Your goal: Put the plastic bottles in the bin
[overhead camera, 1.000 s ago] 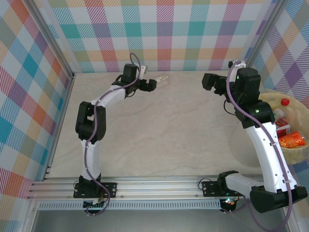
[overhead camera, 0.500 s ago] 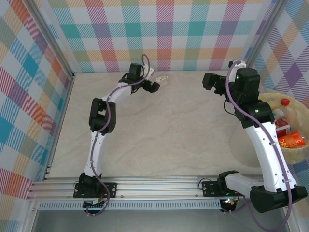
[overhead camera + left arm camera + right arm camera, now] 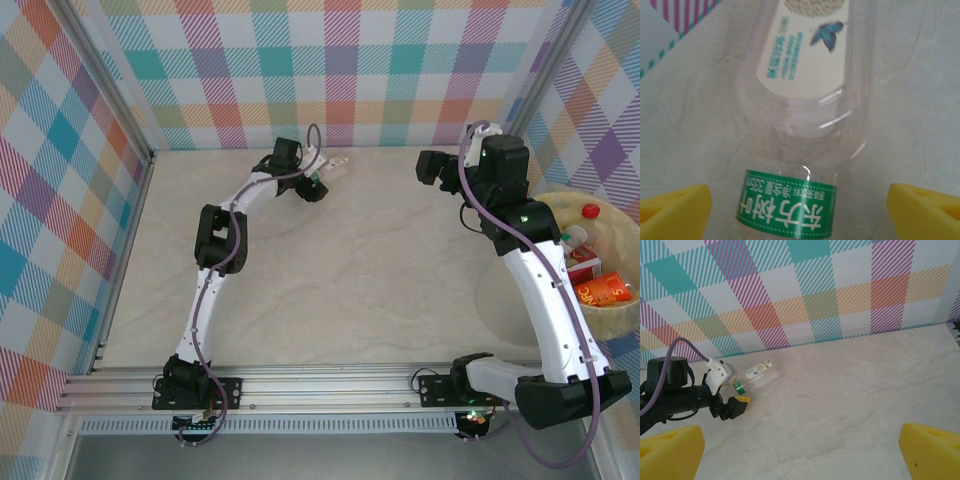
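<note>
you're looking at a pale, marble-patterned tabletop [image 3: 350, 260]. one clear plastic bottle [image 3: 336, 162] lies on its side on it, close to the far edge and near that edge's middle, with a green band at its neck. the round pale-yellow bin [image 3: 612, 318] sits at the right edge.

The clear plastic bottle with a green neck band and cream butterfly label [image 3: 800, 115] runs off the left wrist view at top and bottom, hiding both ends. The yellow pads [image 3: 672, 212] of the left gripper [image 3: 799, 212] are cropped at the lower corners (the same holds for the right gripper [image 3: 800, 455] in its own view). From above, the large round pale-yellow translucent tub [image 3: 612, 322] is cut by the right edge and partly covered by the white right arm [image 3: 545, 290]; the bottles inside [image 3: 605, 290] overlap too much to count.
</note>
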